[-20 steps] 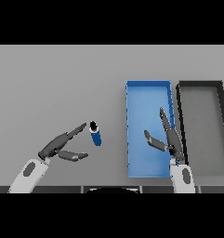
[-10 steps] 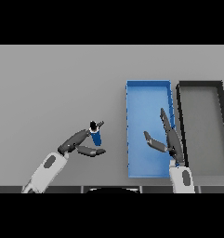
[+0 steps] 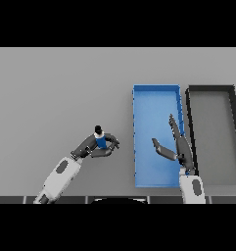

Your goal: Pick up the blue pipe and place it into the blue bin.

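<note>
A: Counter [image 3: 65, 88] first, far left: plain grey, bare across the back. Left arm enters from the lower left edge, white and grey, angled up toward the middle

B: And the left hand [image 3: 92, 147]?

A: Dark fingers and thumb curled round the blue pipe [image 3: 100, 140], wrapped about its lower part. Pipe stands roughly upright in the grip, dark cap at the top end, blue body below. Whether its base touches the counter, cannot tell

B: Where does the pipe sit relative to the bins?

A: Left of the blue bin [image 3: 156, 90], near it but clear of its wall. Not over or inside it

B: Moving right, the blue bin?

A: Long rectangular tray, raised blue rim, running front to back. Nothing lying on its floor

B: Right hand [image 3: 176, 144]?

A: Seen over the blue bin's right half, arm coming up from the lower edge. Fingers straight and pointing away from the robot, thumb spread out to the left. Holds nothing

B: Far right?

A: Black bin [image 3: 210, 89], same shape, dark rim, grey floor, set just beside the blue bin with a narrow strip of counter between them
</note>
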Robot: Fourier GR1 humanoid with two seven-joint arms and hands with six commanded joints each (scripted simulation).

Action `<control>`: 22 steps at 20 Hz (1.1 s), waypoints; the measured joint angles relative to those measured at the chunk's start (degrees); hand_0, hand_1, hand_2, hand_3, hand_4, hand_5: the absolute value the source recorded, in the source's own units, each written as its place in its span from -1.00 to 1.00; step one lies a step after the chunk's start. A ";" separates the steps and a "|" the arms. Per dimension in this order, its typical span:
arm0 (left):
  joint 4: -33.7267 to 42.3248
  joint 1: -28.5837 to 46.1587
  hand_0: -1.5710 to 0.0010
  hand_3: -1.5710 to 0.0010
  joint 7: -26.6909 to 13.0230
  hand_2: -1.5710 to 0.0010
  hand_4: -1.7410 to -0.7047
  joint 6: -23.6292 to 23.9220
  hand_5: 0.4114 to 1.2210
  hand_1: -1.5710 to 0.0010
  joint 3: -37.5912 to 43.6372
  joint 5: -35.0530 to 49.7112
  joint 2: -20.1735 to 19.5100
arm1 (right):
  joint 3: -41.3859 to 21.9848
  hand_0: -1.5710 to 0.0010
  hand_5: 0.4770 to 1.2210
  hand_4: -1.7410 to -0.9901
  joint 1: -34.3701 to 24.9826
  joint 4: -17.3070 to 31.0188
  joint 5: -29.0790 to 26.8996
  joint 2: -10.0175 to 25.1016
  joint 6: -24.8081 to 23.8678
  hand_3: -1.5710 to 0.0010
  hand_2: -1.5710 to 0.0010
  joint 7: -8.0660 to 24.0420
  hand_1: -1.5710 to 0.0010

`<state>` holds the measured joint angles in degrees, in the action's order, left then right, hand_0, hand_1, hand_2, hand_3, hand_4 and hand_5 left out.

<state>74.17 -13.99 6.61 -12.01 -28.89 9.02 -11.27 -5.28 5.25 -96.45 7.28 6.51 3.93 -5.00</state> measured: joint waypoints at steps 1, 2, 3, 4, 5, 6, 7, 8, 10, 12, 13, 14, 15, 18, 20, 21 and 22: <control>-0.12 0.48 -0.26 -0.40 1.77 -0.43 -0.60 0.21 0.50 -0.36 -0.01 -0.27 0.16 | -0.03 1.00 -0.64 0.28 0.27 -0.79 -0.17 0.01 0.00 1.00 1.00 -0.81 1.00; 0.34 1.24 -0.41 -0.48 2.25 -0.55 -0.67 0.09 0.60 -0.49 0.04 0.12 0.47 | -0.09 1.00 -0.63 0.28 0.21 -0.95 -0.19 -0.05 -0.02 1.00 1.00 -0.22 1.00; 0.99 1.37 -0.53 -0.55 1.88 -0.64 -0.73 0.57 0.68 -0.59 -0.34 0.02 0.59 | -0.14 1.00 -0.63 0.28 0.10 -0.54 0.02 -0.23 -0.20 1.00 1.00 -0.20 1.00; 1.46 2.00 -0.62 -0.61 3.43 -0.71 -0.78 1.26 0.75 -0.67 -1.12 -1.08 0.31 | -0.23 1.00 -0.63 0.29 0.43 -0.74 0.12 -0.38 -0.34 1.00 1.00 -0.35 1.00; 1.99 1.60 -0.70 -0.66 2.39 -0.77 -0.82 2.38 0.80 -0.74 -1.65 -2.04 0.56 | -0.55 1.00 -0.63 0.29 -0.35 -0.34 0.42 -0.65 -0.37 1.00 1.00 0.76 1.00; 2.02 1.89 -0.76 -0.71 3.02 -0.81 -0.85 2.75 0.84 -0.79 -1.92 -2.46 0.63 | -0.27 1.00 -0.62 0.30 -0.10 -0.40 0.34 -0.30 -0.36 1.00 1.00 0.21 1.00; 2.32 1.59 -0.81 -0.74 3.65 -0.85 -0.88 3.12 0.87 -0.83 -2.09 -2.58 1.14 | -0.35 1.00 -0.61 0.31 -0.13 -0.34 0.43 -0.18 -0.20 1.00 1.00 -0.07 1.00; 2.79 1.46 -0.85 -0.77 4.35 -0.88 -0.90 3.31 0.90 -0.87 -2.16 -2.64 1.25 | -0.01 1.00 -0.61 0.32 -0.29 -0.17 0.26 0.13 -0.16 1.00 1.00 -0.18 1.00; 4.74 1.27 -0.90 -0.80 5.76 -0.92 -0.93 3.54 0.93 -0.91 -2.11 -2.10 1.52 | 0.02 1.00 -0.60 0.31 -0.30 -0.04 0.22 0.27 0.00 1.00 1.00 0.22 1.00; 8.15 0.82 -0.94 -0.82 5.78 -0.95 -0.95 3.18 0.96 -0.95 -2.32 -1.39 1.07 | -0.12 1.00 -0.59 0.34 -0.08 0.11 0.52 0.44 0.13 1.00 1.00 -0.25 1.00; 9.88 0.68 -0.95 -0.83 6.17 -0.96 -0.95 2.71 0.97 -0.96 -2.85 -1.21 1.11 | -0.17 1.00 -0.59 0.37 -0.23 -0.26 0.75 0.62 0.05 1.00 1.00 -0.33 1.00; 10.79 0.15 -0.96 -0.84 5.36 -0.97 -0.96 2.65 0.97 -0.96 -2.74 -1.00 0.84 | -0.23 1.00 -0.59 0.38 -0.47 -0.45 1.13 0.56 -0.34 1.00 1.00 0.17 1.00; 11.86 -0.35 -0.97 -0.84 4.66 -0.98 -0.96 2.16 0.98 -0.97 -2.65 -0.34 0.64 | -0.02 1.00 -0.58 0.39 -0.34 -0.29 1.31 0.89 -0.43 1.00 1.00 0.21 1.00; 14.27 -2.33 -0.98 -0.84 0.77 -0.99 -0.97 1.74 0.99 -0.99 -2.81 0.37 0.32 | 0.21 1.00 -0.57 0.40 0.33 -0.26 0.91 0.92 -0.20 1.00 1.00 -1.27 1.00; 16.19 -2.93 -0.99 -0.84 -1.96 -0.99 -0.97 1.62 0.99 -0.99 -3.27 1.15 0.53 | -0.24 1.00 -0.57 0.45 0.40 -0.12 1.43 0.52 -0.35 1.00 1.00 -2.02 1.00; 16.64 -2.92 -0.99 -0.84 -2.68 -0.99 -0.97 1.45 0.99 -0.99 -3.60 1.21 0.53 | -0.09 1.00 -0.58 0.47 0.54 -0.45 1.62 0.99 -0.41 1.00 1.00 -2.01 1.00; 16.64 -2.69 -0.99 -0.83 -3.01 -0.99 -0.97 1.37 1.00 -0.99 -3.95 0.96 0.65 | -0.38 1.00 -0.59 0.48 0.72 -0.39 1.75 0.88 -0.22 1.00 1.00 -2.00 1.00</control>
<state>90.81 -16.68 3.60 -10.64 -32.85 9.99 -10.62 -5.66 5.97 -96.84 9.03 7.39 3.70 -7.00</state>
